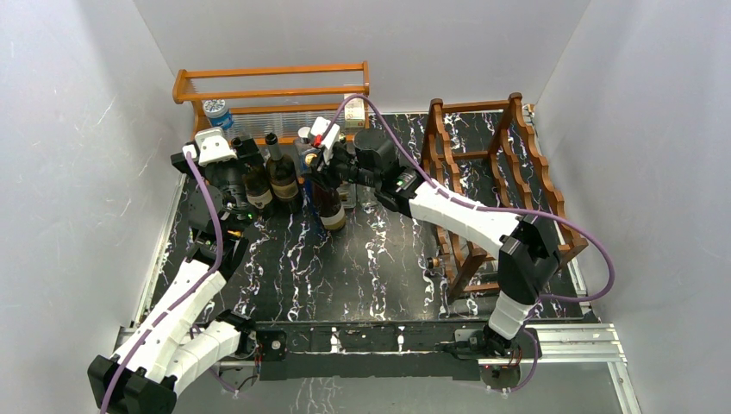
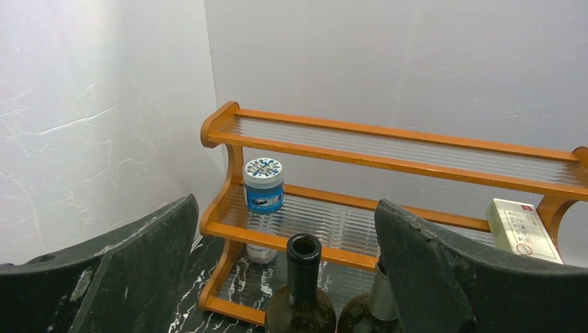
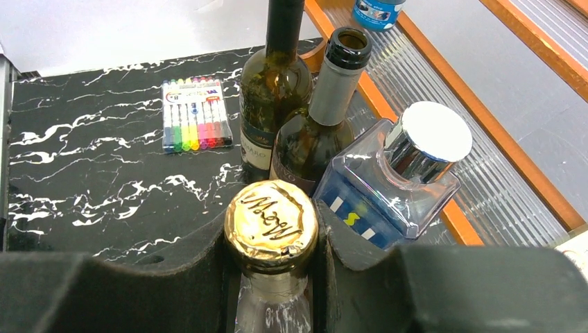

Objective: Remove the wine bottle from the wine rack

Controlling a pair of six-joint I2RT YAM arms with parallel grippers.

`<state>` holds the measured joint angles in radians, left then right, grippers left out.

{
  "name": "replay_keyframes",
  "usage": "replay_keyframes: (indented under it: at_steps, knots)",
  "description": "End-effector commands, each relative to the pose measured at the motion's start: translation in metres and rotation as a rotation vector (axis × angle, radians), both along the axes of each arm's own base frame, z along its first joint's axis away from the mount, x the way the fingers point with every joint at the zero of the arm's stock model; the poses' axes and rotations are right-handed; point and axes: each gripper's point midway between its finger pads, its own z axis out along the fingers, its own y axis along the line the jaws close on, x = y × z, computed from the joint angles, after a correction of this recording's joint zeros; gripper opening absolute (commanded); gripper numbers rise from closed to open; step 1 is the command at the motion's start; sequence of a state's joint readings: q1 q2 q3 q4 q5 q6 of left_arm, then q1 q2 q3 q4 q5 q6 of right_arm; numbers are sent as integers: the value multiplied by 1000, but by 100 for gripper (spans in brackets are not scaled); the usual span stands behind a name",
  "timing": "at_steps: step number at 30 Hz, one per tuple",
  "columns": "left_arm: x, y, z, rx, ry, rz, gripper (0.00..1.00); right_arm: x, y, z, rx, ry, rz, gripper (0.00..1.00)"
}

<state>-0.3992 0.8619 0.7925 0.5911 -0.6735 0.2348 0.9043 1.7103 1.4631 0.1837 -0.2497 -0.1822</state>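
Wine bottle [image 3: 271,220] stood upright, well left of the wine rack [image 1: 517,185], neck pinched by the right gripper [image 3: 274,270]. Left gripper [image 2: 286,236] was spread, empty. Looked like the set-down step; next move needed a release, then a straight lift clear.

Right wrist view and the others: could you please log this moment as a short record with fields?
right hand: shut on the gold-capped bottle, at its neck
left hand: open, empty, over an uncorked bottle
bottle position: upright beside the blue flask, apart from the rack
rack: at the table's right
markers: flat on the table
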Motion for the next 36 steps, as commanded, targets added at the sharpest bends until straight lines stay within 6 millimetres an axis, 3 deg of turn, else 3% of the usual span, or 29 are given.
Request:
replay_keyframes:
  at_steps: [1, 10, 14, 16, 23, 29, 36]
  knots:
    - [-9, 8, 19, -29, -69, 17, 98, -6, -13, 149, 379, -310, -12, 0]
    - [-8, 7, 18, -31, -68, 14, 98, 2, -36, 106, 335, -234, -124, 0]
    - [-7, 7, 18, -30, -65, 13, 98, 3, -49, 96, 324, -218, -177, 2]
    - [-7, 6, 17, -32, -63, 8, 98, 3, -54, 95, 332, -219, -192, 20]
    - [-4, 4, 15, -31, -55, 4, 98, 11, -43, 86, 264, -201, -187, 54]
    - [-4, 4, 15, -31, -55, 4, 98, 25, -47, 78, 204, -175, -258, 73]
    - [-3, 3, 13, -29, -49, 1, 98, 13, -53, 86, 187, -186, -225, 88]
